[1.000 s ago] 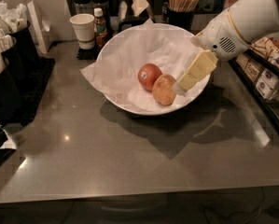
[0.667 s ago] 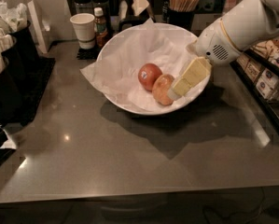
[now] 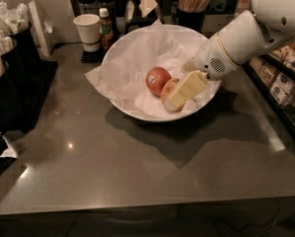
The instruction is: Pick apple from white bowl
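Observation:
The white bowl (image 3: 137, 114), lined with crumpled white paper, stands at the back middle of the dark counter. Two apples lie in it. The paler golden-orange apple (image 3: 165, 90) is on the right. The redder apple (image 3: 157, 80), with a small sticker, touches it on the left. My gripper (image 3: 185, 90), cream-coloured on a white arm reaching in from the upper right, is down inside the bowl. It lies right over the paler apple and hides that apple's right half.
A small white paper cup (image 3: 87, 31) and a sauce bottle (image 3: 105, 27) stand behind the bowl on the left. A holder of wooden stirrers (image 3: 192, 4) is behind it. Black bins of packets (image 3: 4, 63) line the left; a shelf of boxes (image 3: 280, 78) is at the right edge.
The gripper has moved down and to the left in the bowl and now covers the paler apple's right side. The apples and the bowl have not moved.

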Motion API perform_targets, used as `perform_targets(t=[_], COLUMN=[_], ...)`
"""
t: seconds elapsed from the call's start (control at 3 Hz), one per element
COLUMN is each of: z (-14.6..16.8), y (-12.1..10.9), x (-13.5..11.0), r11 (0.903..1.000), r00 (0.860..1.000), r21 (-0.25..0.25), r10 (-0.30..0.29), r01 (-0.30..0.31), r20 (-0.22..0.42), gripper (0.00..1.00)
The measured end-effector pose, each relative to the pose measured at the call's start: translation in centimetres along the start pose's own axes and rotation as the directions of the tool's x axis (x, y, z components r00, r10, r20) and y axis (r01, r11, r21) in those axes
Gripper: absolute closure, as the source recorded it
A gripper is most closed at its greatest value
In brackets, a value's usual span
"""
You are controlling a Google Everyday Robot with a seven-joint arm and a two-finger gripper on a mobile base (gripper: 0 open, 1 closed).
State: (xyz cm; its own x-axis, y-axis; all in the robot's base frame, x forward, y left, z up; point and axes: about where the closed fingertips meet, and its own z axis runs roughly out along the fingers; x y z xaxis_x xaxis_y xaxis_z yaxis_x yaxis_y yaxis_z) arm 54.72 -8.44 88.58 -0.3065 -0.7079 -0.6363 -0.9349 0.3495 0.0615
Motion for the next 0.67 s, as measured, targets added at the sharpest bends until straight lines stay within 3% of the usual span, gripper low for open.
perform_targets(t=[0.67], z=[1.1], y=[0.2], x=[0.0], r11=[0.9999], r00=[1.0], r21=[-0.014], r10=[0.001], r01=[-0.001], r20=[0.004], gripper=[0.11])
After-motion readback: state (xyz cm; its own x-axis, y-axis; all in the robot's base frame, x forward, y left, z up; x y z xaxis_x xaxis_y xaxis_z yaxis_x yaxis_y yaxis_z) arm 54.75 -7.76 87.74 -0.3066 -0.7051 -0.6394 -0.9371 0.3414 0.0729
